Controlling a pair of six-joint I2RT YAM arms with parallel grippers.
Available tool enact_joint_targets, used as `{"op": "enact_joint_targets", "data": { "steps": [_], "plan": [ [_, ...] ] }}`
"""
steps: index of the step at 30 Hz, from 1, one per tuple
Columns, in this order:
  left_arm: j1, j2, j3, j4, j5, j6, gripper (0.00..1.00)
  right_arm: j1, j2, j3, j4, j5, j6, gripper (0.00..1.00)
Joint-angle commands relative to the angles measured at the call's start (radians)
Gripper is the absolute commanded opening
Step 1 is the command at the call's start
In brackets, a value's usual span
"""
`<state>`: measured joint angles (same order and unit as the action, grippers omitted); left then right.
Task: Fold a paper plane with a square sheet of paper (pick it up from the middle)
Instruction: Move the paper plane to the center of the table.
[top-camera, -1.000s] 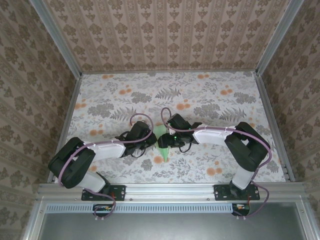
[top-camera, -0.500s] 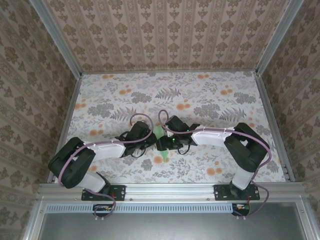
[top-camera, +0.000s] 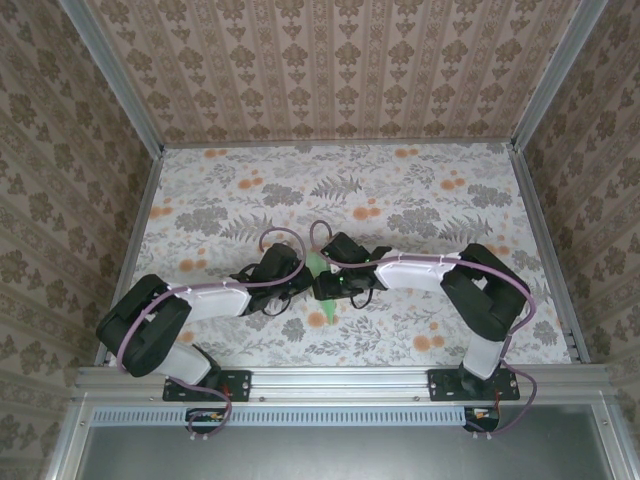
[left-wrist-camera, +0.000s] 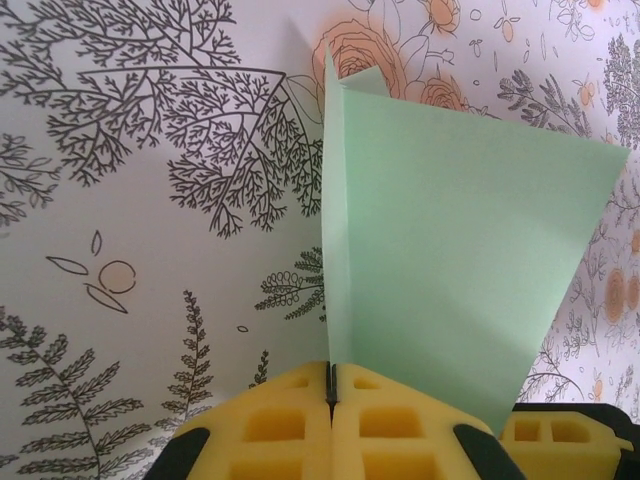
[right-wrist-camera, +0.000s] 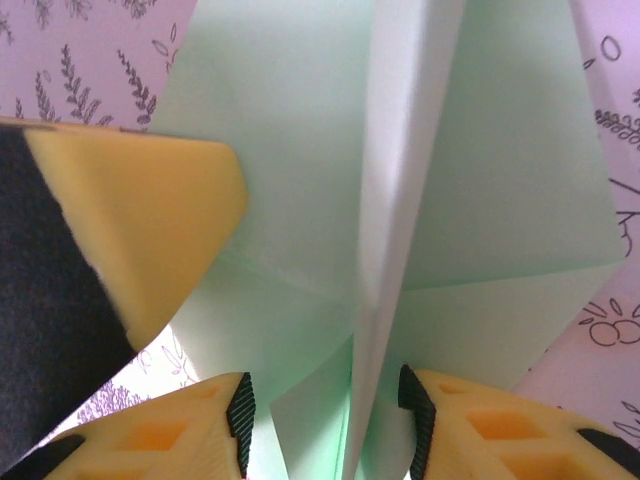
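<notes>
Paper plane (top-camera: 327, 316), pale green and creased, sits mid-counter (top-camera: 450, 200) between both grippers, with one wing (left-wrist-camera: 450, 270) standing upright. Left gripper (left-wrist-camera: 330, 385) is clamped tight on the plane's lower fold. Right gripper (right-wrist-camera: 328, 410) straddles the plane's centre ridge (right-wrist-camera: 400, 200), jaws apart with a gap on each side, not pinching it.

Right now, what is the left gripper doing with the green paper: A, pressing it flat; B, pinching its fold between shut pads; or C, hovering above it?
B: the left gripper is shut tight on the upright fold of the green paper.
</notes>
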<state>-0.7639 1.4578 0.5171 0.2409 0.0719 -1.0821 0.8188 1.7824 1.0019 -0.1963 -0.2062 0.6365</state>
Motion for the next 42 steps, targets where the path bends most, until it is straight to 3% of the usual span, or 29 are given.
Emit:
{"op": "enact_joint_targets", "data": {
  "steps": [1,9,24,32,36,38,42],
  "plan": [
    [0.005,-0.012,-0.017,0.023,0.001,-0.016,0.00,0.008,0.017,0.033,-0.037,0.049,0.021,0.44],
    [0.005,-0.010,-0.019,0.023,-0.001,-0.015,0.00,0.007,0.029,0.049,-0.057,0.069,0.041,0.37],
    [0.005,-0.011,-0.017,0.010,-0.009,-0.016,0.00,0.007,-0.028,0.037,-0.083,0.057,0.073,0.37],
    [0.005,-0.011,-0.015,0.008,-0.009,-0.016,0.00,0.007,-0.016,0.046,-0.099,0.071,0.077,0.30],
    [0.006,-0.019,-0.012,-0.001,-0.008,-0.016,0.01,0.008,0.004,0.058,-0.111,0.079,0.075,0.21],
    [0.009,-0.034,-0.007,-0.016,-0.006,-0.015,0.07,0.008,0.007,0.062,-0.126,0.099,0.069,0.17],
    [0.023,-0.091,0.016,-0.089,-0.022,0.003,0.30,0.007,-0.013,0.076,-0.176,0.153,0.046,0.10]
  ]
}}
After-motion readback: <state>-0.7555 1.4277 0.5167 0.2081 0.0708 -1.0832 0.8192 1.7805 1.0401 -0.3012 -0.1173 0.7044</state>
